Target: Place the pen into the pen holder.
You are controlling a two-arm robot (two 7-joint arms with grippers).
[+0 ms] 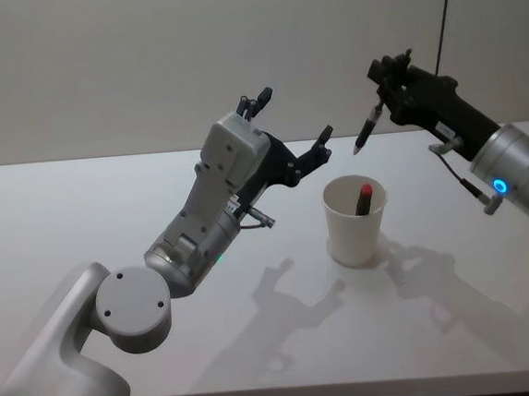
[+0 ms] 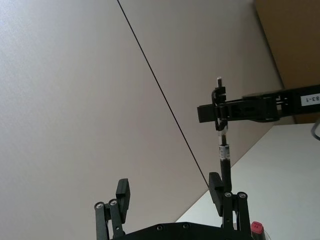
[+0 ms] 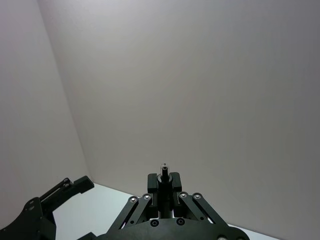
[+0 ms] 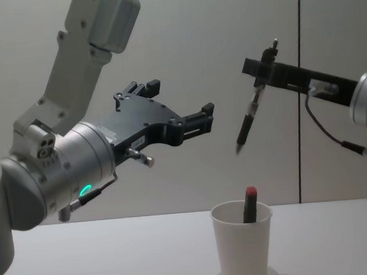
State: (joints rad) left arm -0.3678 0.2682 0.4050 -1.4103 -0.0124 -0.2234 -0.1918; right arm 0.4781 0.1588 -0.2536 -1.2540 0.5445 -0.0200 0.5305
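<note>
While the right gripper (image 4: 263,66) pinched the pen (image 4: 250,117) near its top, above the paper cup (image 4: 243,246), the left gripper (image 4: 181,109) hung open, empty; light, stiff, easily swung.

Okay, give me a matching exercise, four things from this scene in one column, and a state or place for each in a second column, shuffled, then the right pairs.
Things:
1. left gripper
2. right gripper
3. black pen
4. red-capped pen

States or places:
A. standing inside the white paper cup
B. open, holding nothing, raised beside the cup
C. hanging tip down in the air above the cup
D. shut on a pen near its upper end

Pairs: 1-B, 2-D, 3-C, 4-A
</note>
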